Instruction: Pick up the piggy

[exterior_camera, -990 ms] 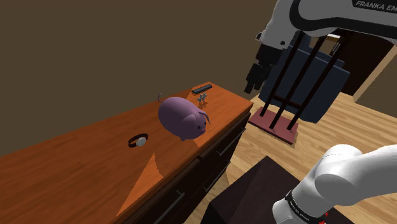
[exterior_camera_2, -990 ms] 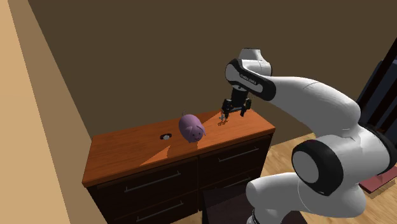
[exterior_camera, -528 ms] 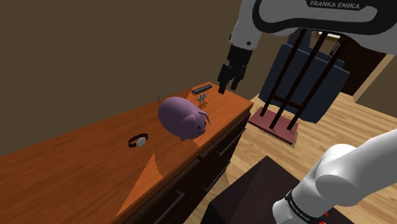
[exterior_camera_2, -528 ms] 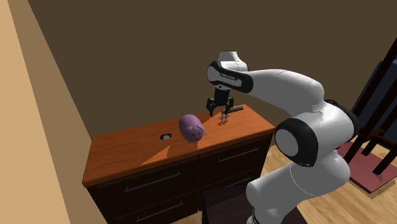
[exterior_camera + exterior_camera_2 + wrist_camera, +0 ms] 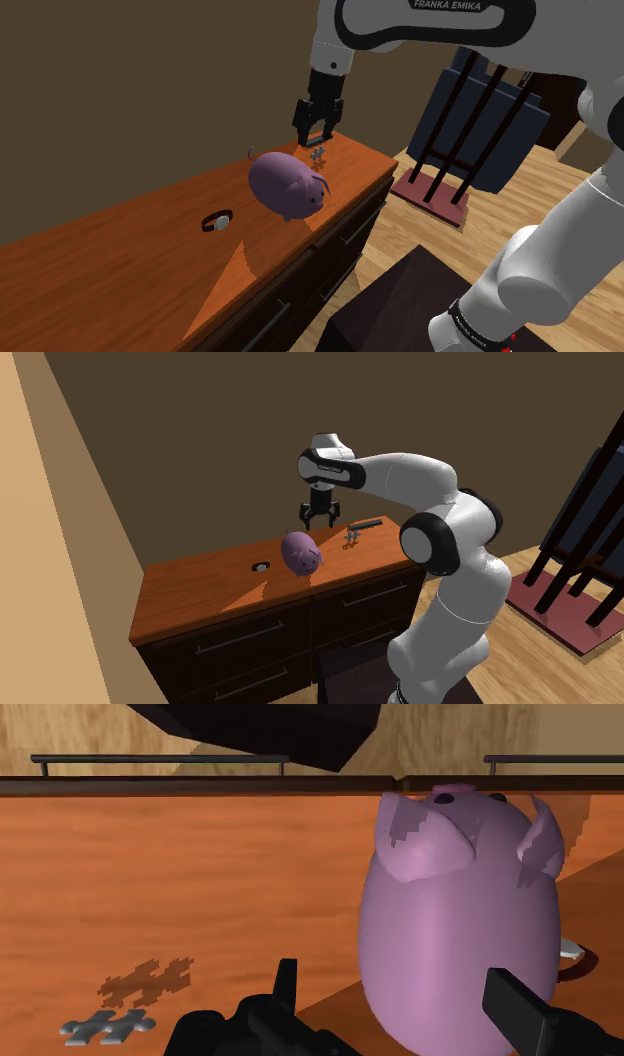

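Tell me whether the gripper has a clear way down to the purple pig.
Probably yes. The open gripper hovers over the pig, nothing lies between them, and the puzzle pieces on the dresser sit off to the side.

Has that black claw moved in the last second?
Yes. In the shoulder view the gripper has swung left, from beyond the dresser's end to above its top, close to the purple piggy.

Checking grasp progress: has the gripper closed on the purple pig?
No, the gripper hangs open in the air above the purple pig, its fingers clear of it.
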Tool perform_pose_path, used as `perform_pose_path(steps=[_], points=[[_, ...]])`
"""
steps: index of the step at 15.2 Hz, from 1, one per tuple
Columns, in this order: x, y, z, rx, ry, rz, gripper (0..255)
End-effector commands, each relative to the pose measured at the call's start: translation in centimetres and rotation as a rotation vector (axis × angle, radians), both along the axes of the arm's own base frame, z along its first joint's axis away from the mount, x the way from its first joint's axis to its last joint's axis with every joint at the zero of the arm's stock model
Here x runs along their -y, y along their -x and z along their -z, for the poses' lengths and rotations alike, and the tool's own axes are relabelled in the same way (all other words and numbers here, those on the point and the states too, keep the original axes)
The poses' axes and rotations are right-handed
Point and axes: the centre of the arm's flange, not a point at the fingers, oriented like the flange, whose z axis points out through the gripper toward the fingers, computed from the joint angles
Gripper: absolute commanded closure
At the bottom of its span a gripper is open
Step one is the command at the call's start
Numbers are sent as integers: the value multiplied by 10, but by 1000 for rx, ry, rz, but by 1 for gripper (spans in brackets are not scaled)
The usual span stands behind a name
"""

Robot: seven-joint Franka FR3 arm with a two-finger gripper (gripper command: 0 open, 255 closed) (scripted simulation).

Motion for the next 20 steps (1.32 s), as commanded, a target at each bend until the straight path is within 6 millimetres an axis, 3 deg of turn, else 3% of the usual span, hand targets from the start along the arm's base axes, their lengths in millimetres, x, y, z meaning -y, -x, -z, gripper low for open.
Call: perform_pose_path(steps=[1,11,20], points=[[-20,-19,10,-8,6,0,0],[-115,-109,45,-48,39,-3,0],[-115,-109,85,-48,39,-3,0]])
